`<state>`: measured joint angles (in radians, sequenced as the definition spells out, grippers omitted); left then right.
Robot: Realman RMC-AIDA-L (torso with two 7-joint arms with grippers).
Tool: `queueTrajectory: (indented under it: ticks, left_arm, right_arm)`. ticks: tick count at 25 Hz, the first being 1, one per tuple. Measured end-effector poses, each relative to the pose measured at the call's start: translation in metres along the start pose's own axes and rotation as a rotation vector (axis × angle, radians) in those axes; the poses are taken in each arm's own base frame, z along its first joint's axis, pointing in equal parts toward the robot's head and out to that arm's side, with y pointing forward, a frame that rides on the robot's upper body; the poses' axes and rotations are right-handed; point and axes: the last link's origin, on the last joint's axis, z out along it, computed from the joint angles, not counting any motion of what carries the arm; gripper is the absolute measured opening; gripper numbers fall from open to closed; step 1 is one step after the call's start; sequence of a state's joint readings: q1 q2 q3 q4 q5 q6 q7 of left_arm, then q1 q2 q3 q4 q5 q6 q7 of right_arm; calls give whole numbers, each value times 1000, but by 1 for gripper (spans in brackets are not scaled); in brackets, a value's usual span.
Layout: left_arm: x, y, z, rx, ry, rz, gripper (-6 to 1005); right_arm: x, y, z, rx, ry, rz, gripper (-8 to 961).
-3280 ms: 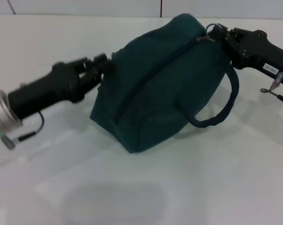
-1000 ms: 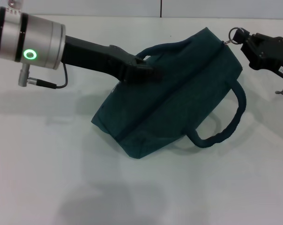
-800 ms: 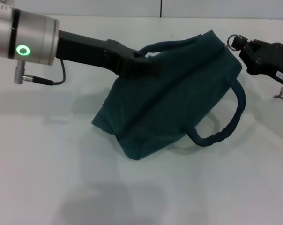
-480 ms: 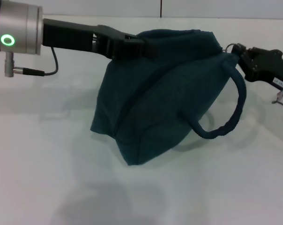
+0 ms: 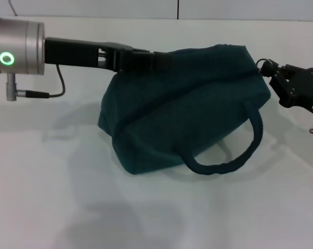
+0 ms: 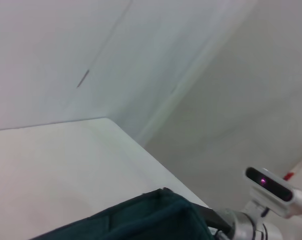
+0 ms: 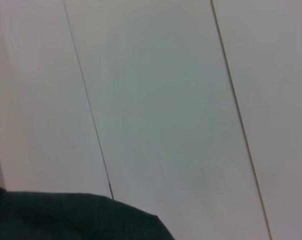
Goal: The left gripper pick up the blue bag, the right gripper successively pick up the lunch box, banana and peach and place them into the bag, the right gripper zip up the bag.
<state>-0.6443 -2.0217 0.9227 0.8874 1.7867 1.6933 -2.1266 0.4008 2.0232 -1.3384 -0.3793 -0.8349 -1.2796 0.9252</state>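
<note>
White surface [image 5: 146,218] under everything, pale wall behind it with a dark vertical seam above the bag.

Head view: blue bag [image 5: 187,114] sits on the surface at centre, bulging, top edge running level from left to right. One loop handle [image 5: 234,155] droops off the near side of the bag and hangs above the surface in front of it. Bag mouth looks closed along the top; no lining shows.

Left claw [image 5: 154,58] reaches in from the left of the bag at the height of its top edge. Fingers closed on the fabric at the bag's upper left corner. Silver wrist with lit green ring [image 5: 7,58] sits well left of the bag, above the surface.

Right claw [image 5: 268,70] is at the bag's upper right corner, touching or just beside it. A small metal ring shows at its tip. The fingers are closed on that ring.

Left wrist view: only a dark teal corner of the bag [image 6: 141,220], the wall and the surface edge, plus part of a silver arm with a small camera unit beyond the bag. Own fingers not seen.

Right wrist view: a strip of the teal bag [image 7: 71,217] against the panelled wall. No fingers seen.

Lunch box, banana, peach: in none of the views.
</note>
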Motion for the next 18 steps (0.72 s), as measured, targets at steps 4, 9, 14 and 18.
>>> queueTrajectory:
  ticks: [4,9,14,18]
  left_arm:
    - [-5,-8,-3,8,17,-19,96]
    - [-1,-12,-14,33,65,-22,92]
    - [-2,-13,-17,37,70,-29,90]
    - [-4,-12,-13,29,67,-35,88]
  right_arm:
    - [4,-4,1,27,23,4,10]
    - [13,-13,3,88,88,-2,11]
    - [21,-11,8,82,137,-1,11]
    - [25,-4,12,46,161,-4,11]
